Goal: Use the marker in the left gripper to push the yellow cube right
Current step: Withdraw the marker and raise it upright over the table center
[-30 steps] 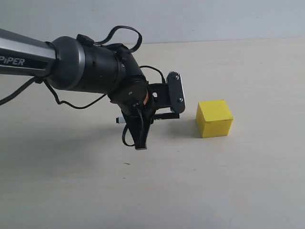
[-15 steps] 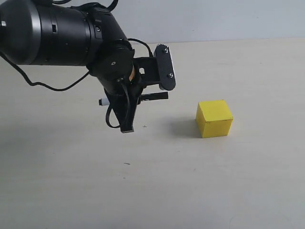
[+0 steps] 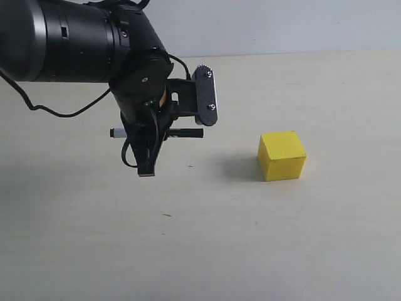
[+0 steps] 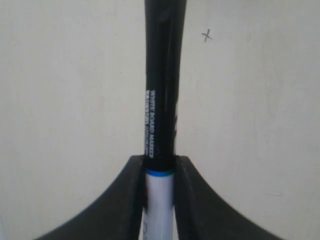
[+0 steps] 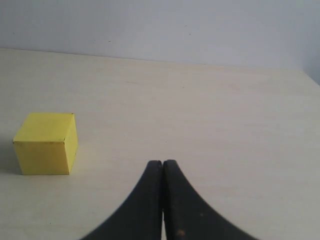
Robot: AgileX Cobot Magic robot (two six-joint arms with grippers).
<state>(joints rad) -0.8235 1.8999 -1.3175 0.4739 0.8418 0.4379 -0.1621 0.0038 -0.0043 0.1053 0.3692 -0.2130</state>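
Left of centre over the table (image 3: 238,251), the left gripper (image 4: 160,165) clenches the marker (image 3: 188,132) level, cap aimed at the yellow cube (image 3: 282,155), likely to shove it rightward. The cube sits well right of the cap tip, untouched. The right gripper (image 5: 162,165) is pressed closed and empty. The pale tabletop runs back to a plain wall (image 3: 282,25).

We see a pale cream table (image 3: 313,251) filling most of the frame, with a plain grey-white wall (image 3: 282,25) along the top edge. Near the middle of the frame a tiny x mark (image 3: 190,166) sits on the tabletop, and lower, slightly left of centre, a short dark fleck (image 3: 166,215)
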